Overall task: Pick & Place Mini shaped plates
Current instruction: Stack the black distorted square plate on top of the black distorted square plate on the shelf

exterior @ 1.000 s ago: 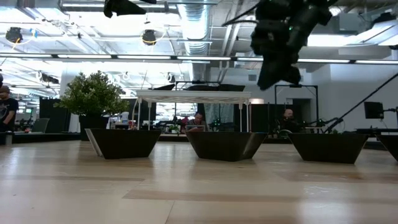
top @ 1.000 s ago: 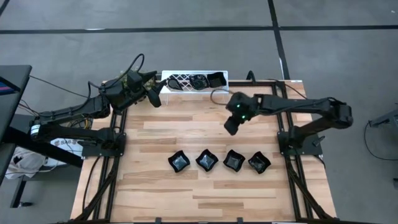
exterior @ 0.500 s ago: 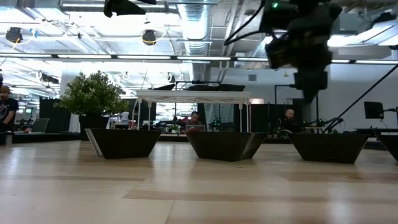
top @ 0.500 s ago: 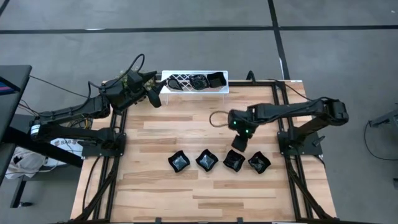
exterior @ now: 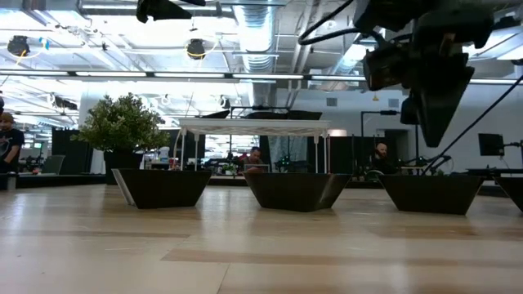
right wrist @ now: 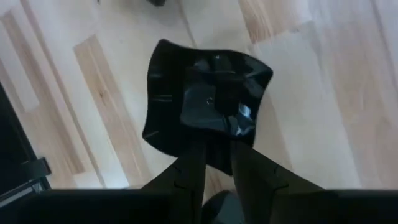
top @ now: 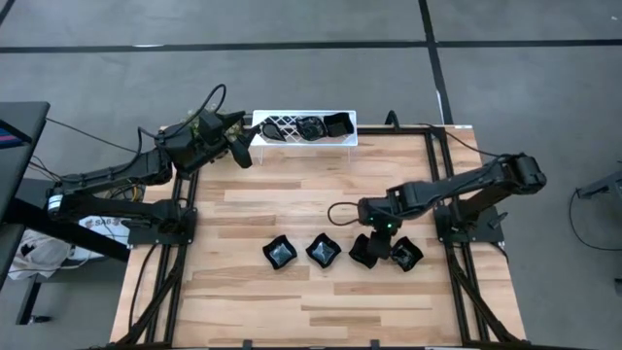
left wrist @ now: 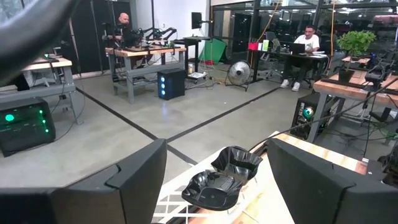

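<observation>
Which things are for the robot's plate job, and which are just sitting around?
For the job:
- black plates on the table
- more black plates in the white rack
- wavy plate, gripped by the right end effector

Just sitting around:
- potted plant
- left end effector, open, waiting by the rack

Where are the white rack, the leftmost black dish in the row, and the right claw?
white lattice rack (top: 292, 127): high view, its patterned left part.
leftmost wavy-edged square plate (top: 280, 254): high view, its centre.
right gripper (top: 373, 245): high view, between its fingertips.
</observation>
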